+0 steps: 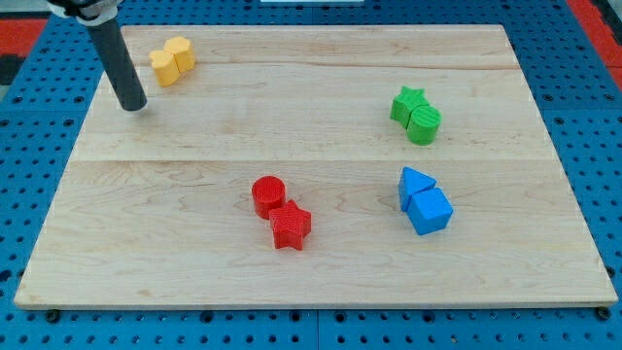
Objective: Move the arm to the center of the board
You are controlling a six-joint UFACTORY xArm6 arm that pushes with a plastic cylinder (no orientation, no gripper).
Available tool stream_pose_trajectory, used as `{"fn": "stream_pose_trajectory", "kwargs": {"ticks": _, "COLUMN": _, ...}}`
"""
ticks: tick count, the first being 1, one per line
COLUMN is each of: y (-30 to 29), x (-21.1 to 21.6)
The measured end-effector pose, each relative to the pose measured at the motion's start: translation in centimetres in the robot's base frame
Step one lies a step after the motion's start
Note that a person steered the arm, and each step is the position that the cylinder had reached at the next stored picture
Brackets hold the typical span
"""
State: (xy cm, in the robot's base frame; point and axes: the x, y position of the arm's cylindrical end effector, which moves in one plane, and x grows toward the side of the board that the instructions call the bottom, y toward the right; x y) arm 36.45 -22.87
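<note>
My tip (134, 105) rests on the wooden board (311, 272) near its upper left corner. It stands just left of and below two yellow blocks (172, 60), without touching them. A red cylinder (268, 195) and a red star (291, 227) sit together below the board's middle. A green star (408, 101) and a green rounded block (425, 123) sit at the upper right. A blue triangular block (415, 183) and a blue cube (430, 211) sit at the right, lower down.
The board lies on a blue pegboard table (29, 175) that surrounds it on all sides.
</note>
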Motion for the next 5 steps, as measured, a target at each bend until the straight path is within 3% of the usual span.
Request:
{"fn": "stream_pose_trajectory", "kwargs": {"ticks": 2, "y": 5.1, "x": 5.4}}
{"fn": "stream_pose_trajectory", "kwargs": {"ticks": 5, "y": 10.1, "x": 5.5}}
